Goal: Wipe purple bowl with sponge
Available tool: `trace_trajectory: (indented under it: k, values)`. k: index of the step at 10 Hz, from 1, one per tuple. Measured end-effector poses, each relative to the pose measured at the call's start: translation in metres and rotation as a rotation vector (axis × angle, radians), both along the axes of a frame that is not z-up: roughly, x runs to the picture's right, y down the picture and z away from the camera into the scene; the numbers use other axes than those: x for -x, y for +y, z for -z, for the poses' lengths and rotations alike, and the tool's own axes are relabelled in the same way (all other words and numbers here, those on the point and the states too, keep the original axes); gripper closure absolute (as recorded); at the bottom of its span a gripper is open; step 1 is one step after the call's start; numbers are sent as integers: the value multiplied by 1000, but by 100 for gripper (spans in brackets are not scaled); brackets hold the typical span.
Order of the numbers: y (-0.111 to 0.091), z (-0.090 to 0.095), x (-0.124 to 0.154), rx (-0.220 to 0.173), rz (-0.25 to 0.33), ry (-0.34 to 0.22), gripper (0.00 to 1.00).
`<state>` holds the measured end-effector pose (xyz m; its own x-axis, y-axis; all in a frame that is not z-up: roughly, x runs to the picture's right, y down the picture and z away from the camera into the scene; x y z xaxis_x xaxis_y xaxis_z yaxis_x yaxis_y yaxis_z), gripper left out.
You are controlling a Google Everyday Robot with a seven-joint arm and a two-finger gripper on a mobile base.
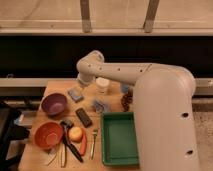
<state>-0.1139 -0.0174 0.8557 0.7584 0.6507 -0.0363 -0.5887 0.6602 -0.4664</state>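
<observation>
The purple round bowl (54, 104) stands upright on the wooden table (57, 86), forward of my gripper (83, 81) toward the camera and off to the view's left, near it but apart; its inside shows only its own purple wall. The small blue-grey rectangular sponge (75, 93) lies flat just in front of my gripper, between it and the bowl's right rim, and I am not holding it. My gripper hangs low at the far edge of the table, at the end of my white arm (120, 72), and I cannot tell whether it is spread or pressed together

Just to the right of my gripper stands a white cup (102, 84); I cannot see into it. Farther toward the camera from the sponge lie a crumpled pale-blue item (100, 106) and a flat black rectangular object (83, 117). A brown knobbly object (127, 100) sits to the right, partly behind my arm

Well forward of my gripper, past the purple bowl, is an orange-red round bowl (48, 135), showing only its own inner surface. Beside its right rim rests a yellowish round fruit (75, 133), outside the bowl, with dark-handled utensils (70, 147) and a metal fork (93, 143) lying on the table around it. A green rectangular plastic tray (120, 139) sits at the near right, its floor bare green, its right side hidden by my arm
</observation>
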Motion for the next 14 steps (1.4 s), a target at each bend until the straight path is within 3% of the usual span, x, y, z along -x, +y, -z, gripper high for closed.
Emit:
trace_trajectory:
  k: [3, 7, 9, 14]
  values:
    - [15, -19, 23, -9, 25, -15, 21]
    - [4, -43, 36, -27, 26, -19, 21]
    - [-2, -64, 29, -31, 15, -4, 21]
    - [8, -91, 42, -4, 1, -15, 21]
